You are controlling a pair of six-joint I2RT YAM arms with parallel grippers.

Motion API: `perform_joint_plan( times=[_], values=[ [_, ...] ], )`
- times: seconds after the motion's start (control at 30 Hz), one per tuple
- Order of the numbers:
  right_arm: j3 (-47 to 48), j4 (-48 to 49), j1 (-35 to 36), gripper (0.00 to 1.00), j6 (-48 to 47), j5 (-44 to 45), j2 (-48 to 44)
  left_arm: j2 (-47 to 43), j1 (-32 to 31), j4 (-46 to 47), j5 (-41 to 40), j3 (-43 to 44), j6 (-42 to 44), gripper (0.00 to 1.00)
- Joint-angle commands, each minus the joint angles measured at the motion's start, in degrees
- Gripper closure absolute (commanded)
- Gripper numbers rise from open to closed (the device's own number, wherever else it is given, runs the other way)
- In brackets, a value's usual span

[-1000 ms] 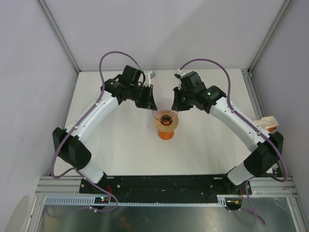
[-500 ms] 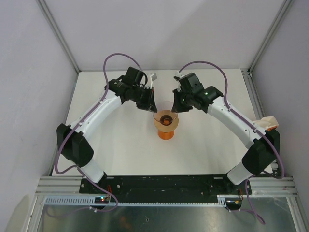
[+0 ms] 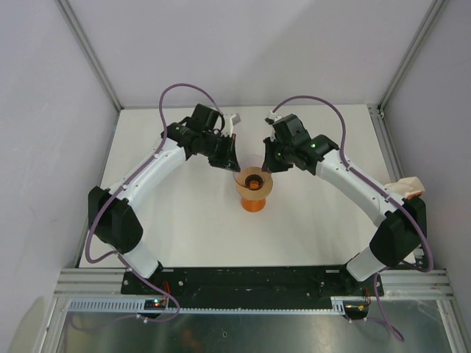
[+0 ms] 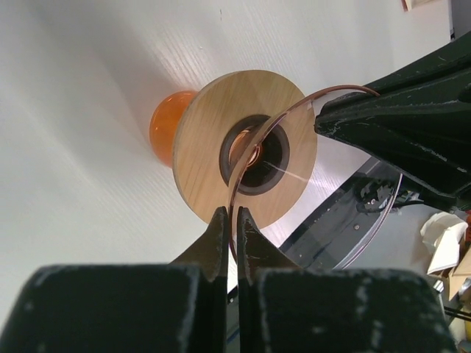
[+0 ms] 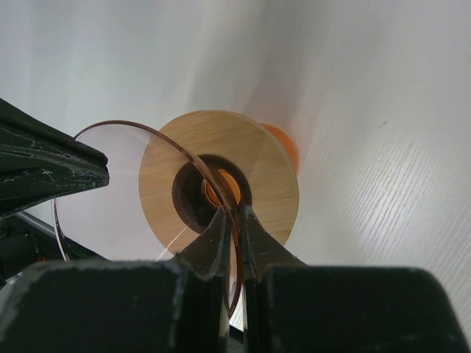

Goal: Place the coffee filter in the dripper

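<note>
The dripper [image 3: 254, 190] stands mid-table: an orange base, a round wooden collar [image 4: 210, 151] and a clear funnel with a thin brown rim [image 5: 132, 126]. My left gripper [image 3: 234, 163] is shut on the funnel's rim from the left, its fingertips [image 4: 234, 213] pinching the thin edge. From the right, my right gripper [image 3: 266, 166] is shut on the opposite side of the same rim, fingertips [image 5: 234, 213] clamped on it just over the collar [image 5: 268, 187]. The coffee filter is out of view.
A white-and-orange packet [image 3: 409, 187] lies at the table's right edge beside the right arm. White walls and metal posts enclose the table on three sides. The arm bases sit on a black rail at the near edge.
Both wrists have shifted slightly downward. The grips on the rim are unchanged, and the clear funnel has come down toward the orange base, which stays in place.
</note>
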Motion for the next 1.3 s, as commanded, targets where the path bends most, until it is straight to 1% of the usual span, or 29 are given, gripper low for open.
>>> perform_joint_plan(
  times=[0.0,0.17,0.3,0.47,0.57,0.7,0.93,1.13,1.27],
  values=[
    [-4.54,-1.85,1.50,1.00,-4.81,1.97,0.46,0.20,-1.23,-0.05,-1.82,-3.11,8.31,1.00],
    [-7.15,-0.27,1.67,1.00,-5.51,1.28,1.03,1.58,-1.54,0.50,-2.46,-6.19,9.48,1.00],
    [-7.72,-1.29,1.33,1.00,-6.40,-0.24,3.36,3.69,-1.23,0.80,0.96,-8.78,9.24,1.00],
    [-9.82,-0.86,-0.24,1.00,-6.30,-1.92,4.60,5.38,0.05,1.15,2.14,-9.00,9.01,1.00],
    [-10.53,-0.07,0.18,1.00,-6.54,-1.68,4.53,5.41,0.18,1.48,1.78,-9.92,9.21,1.00],
    [-10.64,1.22,1.17,1.00,-6.42,-0.93,4.28,4.69,0.10,2.67,0.97,-13.27,9.92,1.00],
    [-11.17,2.44,2.08,1.00,-6.63,0.84,3.75,3.50,-1.49,4.35,-1.79,-18.05,13.44,1.00],
    [-13.37,4.62,1.72,1.00,-6.48,-1.09,5.62,6.67,-1.47,4.94,-0.29,-19.65,14.06,1.00],
    [-13.53,4.90,1.27,1.00,-6.64,-1.00,5.69,8.19,-0.09,4.88,-0.07,-18.42,14.12,1.00]
  ],
)
